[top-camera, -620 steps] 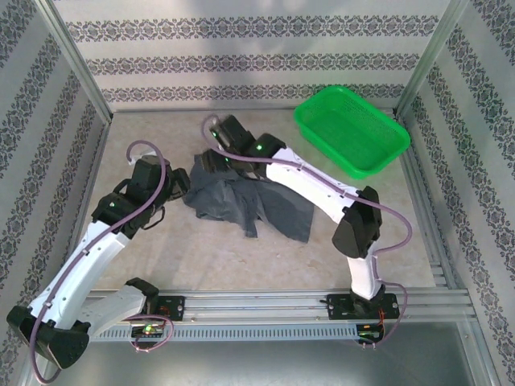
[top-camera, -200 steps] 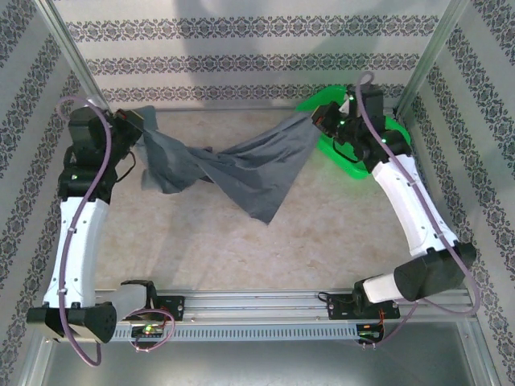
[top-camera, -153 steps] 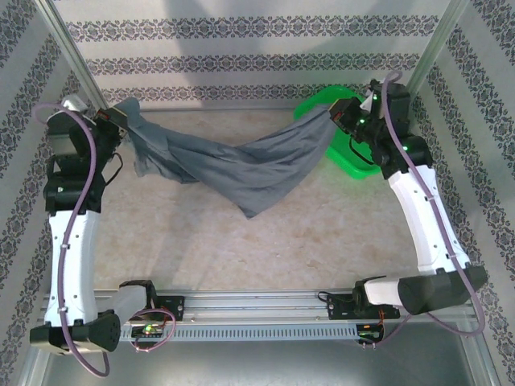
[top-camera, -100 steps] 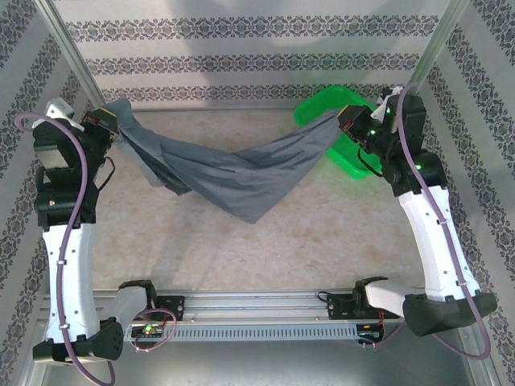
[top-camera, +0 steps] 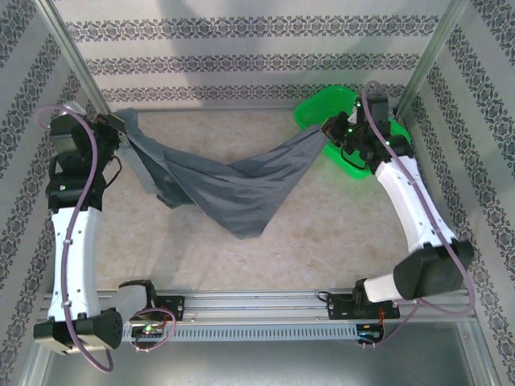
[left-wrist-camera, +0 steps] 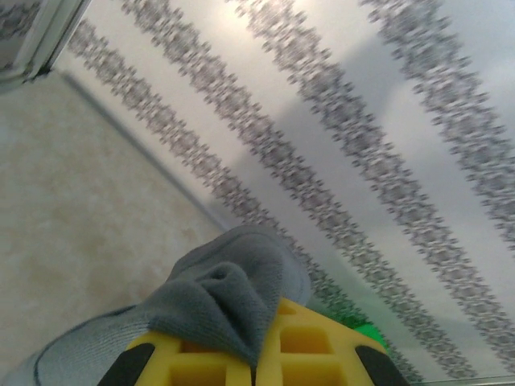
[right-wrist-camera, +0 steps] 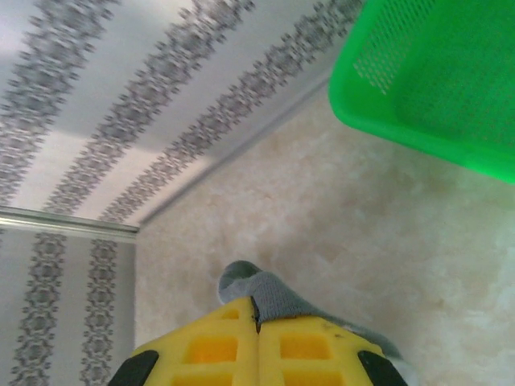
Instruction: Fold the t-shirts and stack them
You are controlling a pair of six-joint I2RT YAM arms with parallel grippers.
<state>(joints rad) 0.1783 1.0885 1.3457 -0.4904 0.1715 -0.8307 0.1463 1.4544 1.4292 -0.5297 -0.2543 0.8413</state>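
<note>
A dark slate-grey t-shirt (top-camera: pixel 233 181) hangs stretched in the air between both arms, sagging in the middle with its lowest point toward the table's front centre. My left gripper (top-camera: pixel 119 122) is shut on one end of it at the back left, high above the table. My right gripper (top-camera: pixel 328 133) is shut on the other end at the back right, beside the basket. In the left wrist view a bunch of grey t-shirt fabric (left-wrist-camera: pixel 229 293) is pinched between the yellow fingers (left-wrist-camera: pixel 322 354). The right wrist view shows a fold of t-shirt fabric (right-wrist-camera: pixel 265 293) squeezed between closed yellow fingers (right-wrist-camera: pixel 209 346).
A bright green mesh basket (top-camera: pixel 322 108) stands at the back right, partly behind my right arm, and fills the right wrist view's upper right as basket (right-wrist-camera: pixel 434 88). Patterned walls and metal posts (top-camera: pixel 72 56) enclose the table. The beige tabletop (top-camera: pixel 265 257) lies below the shirt.
Both arms lifted the t-shirt off the table and pulled it apart to the back corners. In the last half second the right gripper came inward and the shirt sagged lower.
</note>
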